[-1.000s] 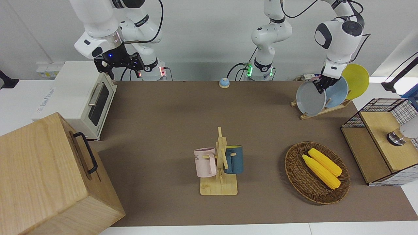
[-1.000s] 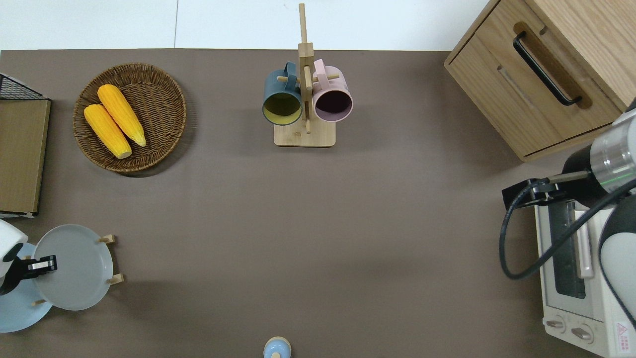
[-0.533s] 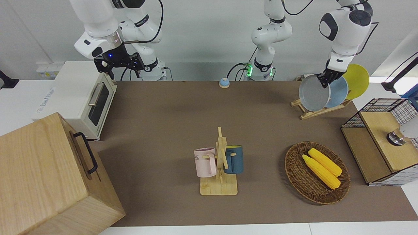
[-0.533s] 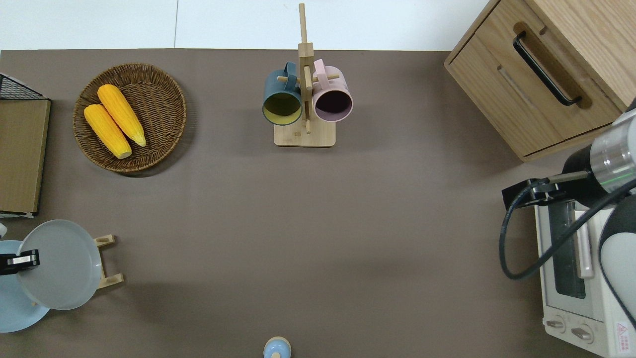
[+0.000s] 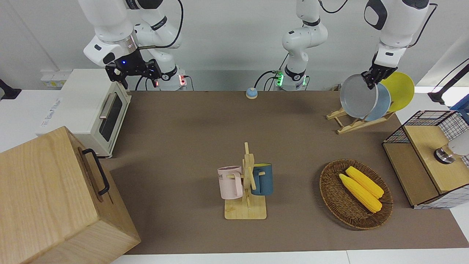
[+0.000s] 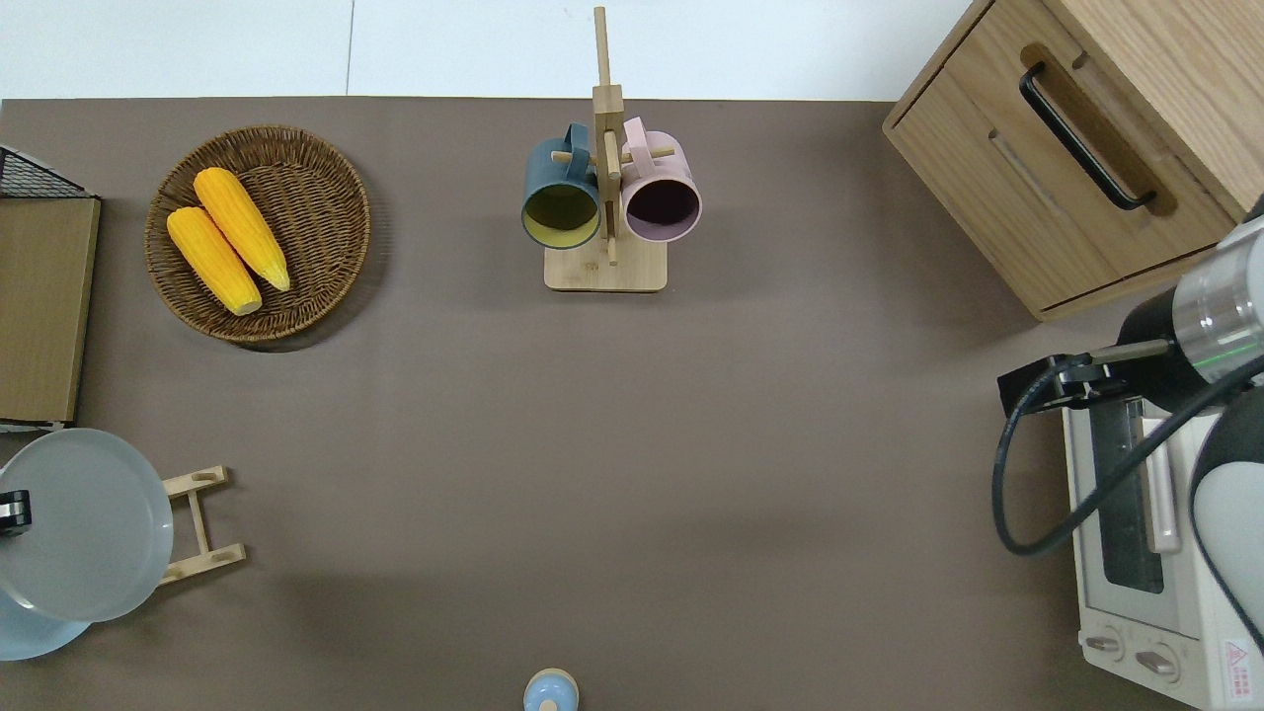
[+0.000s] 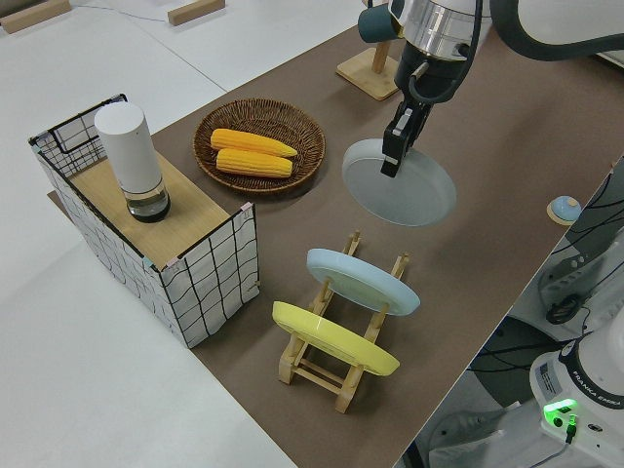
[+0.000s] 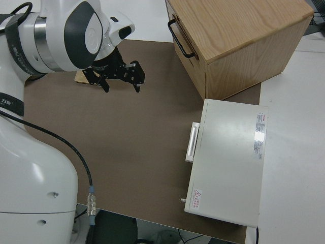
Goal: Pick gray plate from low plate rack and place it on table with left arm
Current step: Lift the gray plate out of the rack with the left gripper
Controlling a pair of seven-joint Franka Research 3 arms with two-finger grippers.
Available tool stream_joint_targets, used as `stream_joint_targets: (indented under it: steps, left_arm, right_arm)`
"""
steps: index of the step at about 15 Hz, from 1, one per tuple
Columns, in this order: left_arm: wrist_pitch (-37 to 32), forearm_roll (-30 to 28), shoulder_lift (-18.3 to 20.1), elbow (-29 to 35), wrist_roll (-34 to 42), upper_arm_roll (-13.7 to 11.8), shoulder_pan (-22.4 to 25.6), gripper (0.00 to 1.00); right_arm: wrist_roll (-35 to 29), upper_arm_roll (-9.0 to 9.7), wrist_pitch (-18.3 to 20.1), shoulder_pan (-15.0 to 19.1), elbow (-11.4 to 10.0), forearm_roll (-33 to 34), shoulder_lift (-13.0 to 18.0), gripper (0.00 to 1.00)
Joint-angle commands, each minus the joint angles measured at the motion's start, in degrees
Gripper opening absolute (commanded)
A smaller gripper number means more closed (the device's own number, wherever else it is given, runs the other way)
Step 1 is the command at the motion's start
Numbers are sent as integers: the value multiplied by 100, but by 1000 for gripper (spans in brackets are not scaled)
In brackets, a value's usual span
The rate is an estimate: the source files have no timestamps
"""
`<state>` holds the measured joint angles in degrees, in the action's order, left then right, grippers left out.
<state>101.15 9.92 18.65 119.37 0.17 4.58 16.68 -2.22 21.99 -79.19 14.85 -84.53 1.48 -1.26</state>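
My left gripper [image 5: 369, 81] is shut on the rim of the gray plate [image 5: 357, 97] and holds it tilted in the air, clear of the low plate rack [image 5: 350, 126]. The overhead view shows the gray plate [image 6: 89, 538] over the rack's [image 6: 202, 523] end nearer the left arm's end of the table, with the gripper [image 6: 12, 512] at the picture's edge. In the left side view the gripper [image 7: 392, 164] holds the plate [image 7: 409, 190] above the table [image 5: 183, 128]. The right arm is parked, its gripper [image 8: 122, 89] open.
A sky-blue plate [image 5: 384, 104] and a yellow plate [image 5: 402, 90] stand in the rack. A wicker basket [image 5: 331, 198] with two corn cobs, a mug tree [image 5: 247, 176] with two mugs, a wire-sided box [image 5: 425, 157], a wooden cabinet [image 5: 55, 198], a toaster oven [image 5: 88, 110] and a small blue bell [image 5: 251, 93] are around.
My left gripper has lifted the gray plate up out of the rack. In the overhead view it has drifted toward the left arm's end of the table. The right arm has not moved.
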Motion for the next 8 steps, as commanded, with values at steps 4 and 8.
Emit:
stream_joint_targets:
  steps: [4,8]
  left_arm:
    - [-113,-1350,-229,68,386,-27,-288,119]
    - [-104,-2361,-256,288,773,-27,-455,119]
  right_arm:
    - [-68,121,62,132,41,37,12,983]
    - [-68,121,62,132,41,37,12,983]
